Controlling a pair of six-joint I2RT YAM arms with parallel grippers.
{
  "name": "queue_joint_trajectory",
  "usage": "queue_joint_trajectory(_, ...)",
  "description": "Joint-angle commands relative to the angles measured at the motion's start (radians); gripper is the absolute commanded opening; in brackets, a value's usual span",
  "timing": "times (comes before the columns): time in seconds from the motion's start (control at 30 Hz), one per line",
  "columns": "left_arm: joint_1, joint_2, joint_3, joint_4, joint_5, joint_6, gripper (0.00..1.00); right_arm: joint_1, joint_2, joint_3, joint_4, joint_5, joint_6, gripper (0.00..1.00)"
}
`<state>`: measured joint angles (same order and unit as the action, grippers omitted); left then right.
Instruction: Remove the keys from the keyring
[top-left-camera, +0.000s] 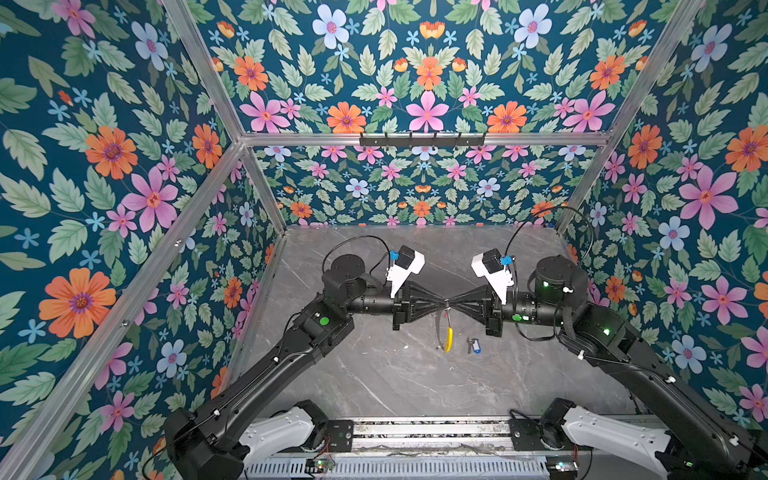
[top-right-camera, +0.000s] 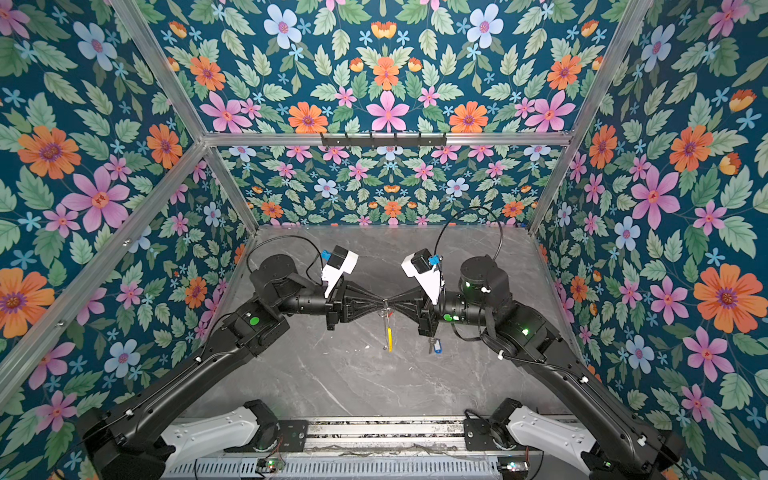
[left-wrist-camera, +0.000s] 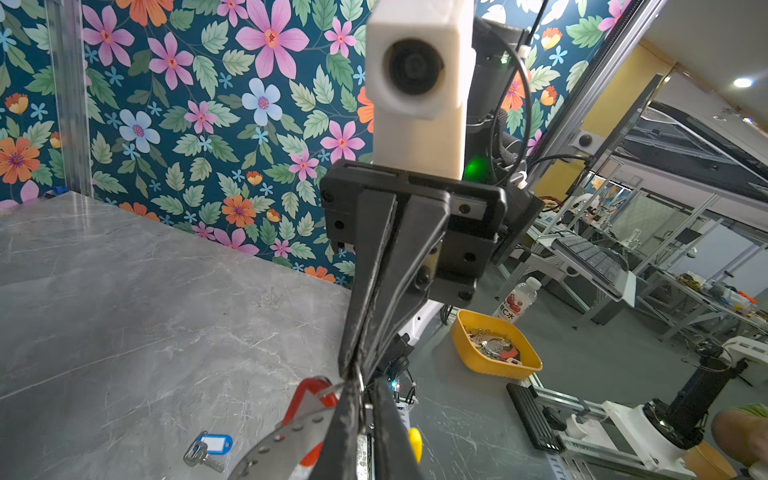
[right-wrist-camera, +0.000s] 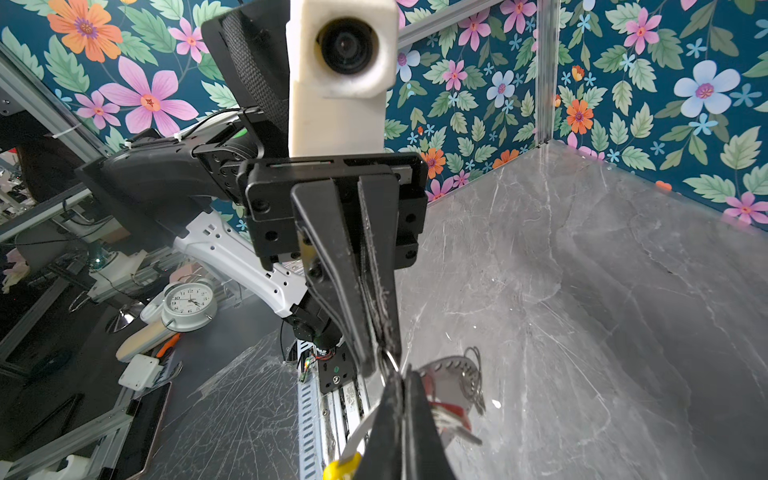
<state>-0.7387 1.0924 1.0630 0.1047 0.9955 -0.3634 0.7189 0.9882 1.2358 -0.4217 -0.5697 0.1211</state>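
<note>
Both arms are reaching in from the sides and meeting tip to tip above the middle of the counter (top-left-camera: 374, 374). The left pincer (top-left-camera: 443, 300) is pointing right and the right pincer (top-left-camera: 450, 300) is pointing left, at the same height.

Each pincer is squeezing down to a narrow slit, with its jaws pressing together on the top edge of the keyring (top-left-camera: 442, 328). In the wrist views a small split ring (right-wrist-camera: 388, 361) is sitting right where the two sets of tips are meeting. I cannot tell which pincer is gripping the hoop itself and which is gripping that ring.

The keyring is hanging straight down from the tips, edge-on in both top views, clear of the counter. Its yellow arc (top-right-camera: 390, 338) is lying at the low end. From the left wrist its flat grey face (left-wrist-camera: 274, 444) is showing a row of small holes.

The red-tagged key (left-wrist-camera: 309, 399) is dangling on the hoop just beside the pincer tips. From the right wrist its tag (right-wrist-camera: 451, 411) is showing under the grey plate.

The blue-tagged key (top-left-camera: 473, 345) is lying flat on the counter, off the hoop. It is resting just right of the hanging yellow arc and under the right pincer's body.
</note>
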Motion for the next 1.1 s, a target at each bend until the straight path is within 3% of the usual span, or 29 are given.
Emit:
queue_joint_trajectory(0.0, -0.001, 0.0, 0.007, 0.016, 0.024, 0.019, 0.06, 0.001, 0.005, 0.007, 0.027, 0.019, 0.004, 0.0)
queue_joint_trajectory(0.2, -0.002, -0.021, -0.013, 0.028, -0.046, 0.056, 0.0, 0.0, -0.004, 0.004, 0.048, 0.013, 0.009, 0.0)
queue_joint_trajectory(0.4, -0.002, -0.072, -0.056, 0.103, -0.05, 0.073, 0.0, 0.001, -0.091, -0.085, 0.134, 0.08, 0.007, 0.44)
queue_joint_trajectory(0.57, -0.001, -0.083, -0.064, 0.133, -0.004, 0.072, 0.0, 0.0, -0.097, -0.124, 0.135, -0.011, 0.0, 0.57)
queue_joint_trajectory(0.77, -0.002, -0.078, -0.063, 0.142, 0.026, 0.063, 0.0, 0.001, -0.094, -0.154, 0.176, -0.102, 0.011, 0.6)
queue_joint_trajectory(1.07, -0.002, -0.079, -0.08, 0.193, 0.037, 0.031, 0.0, 0.0, -0.076, -0.155, 0.207, -0.157, 0.02, 0.47)
